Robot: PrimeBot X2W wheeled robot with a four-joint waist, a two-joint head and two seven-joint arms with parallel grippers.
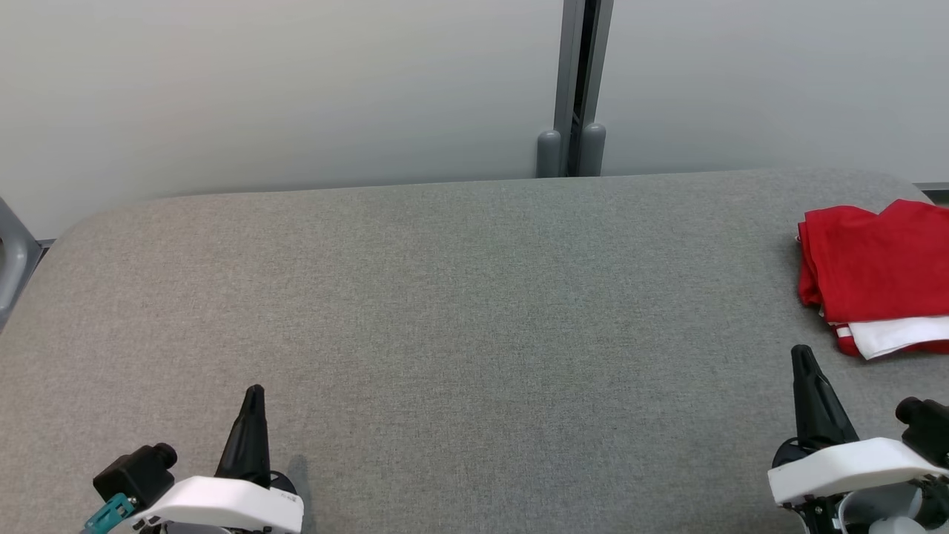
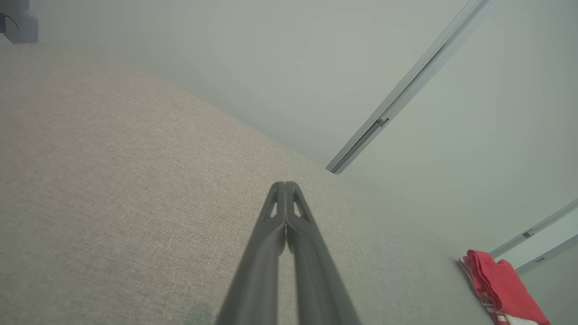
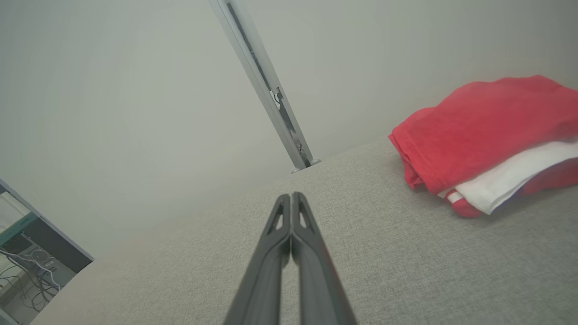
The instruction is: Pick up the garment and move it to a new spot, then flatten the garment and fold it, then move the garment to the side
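The garment (image 1: 871, 271) lies folded in a red bundle with a white sleeve and striped trim showing, at the far right edge of the grey fabric table (image 1: 460, 311). It appears again as the garment (image 3: 487, 135) in the right wrist view and the garment (image 2: 501, 289) at the lower right of the left wrist view. My right gripper (image 1: 801, 354) is shut and empty, just below and left of the bundle, not touching it. My left gripper (image 1: 254, 391) is shut and empty at the lower left, far from the garment. Both sets of fingers (image 2: 285, 186) (image 3: 291, 196) are pressed together.
A pale wall with a grey vertical post (image 1: 577, 89) stands behind the table. The table's rounded far corners show at left and right. A grey frame part (image 1: 11, 267) sits off the left edge. A desk with cables (image 3: 27, 266) shows beyond the table.
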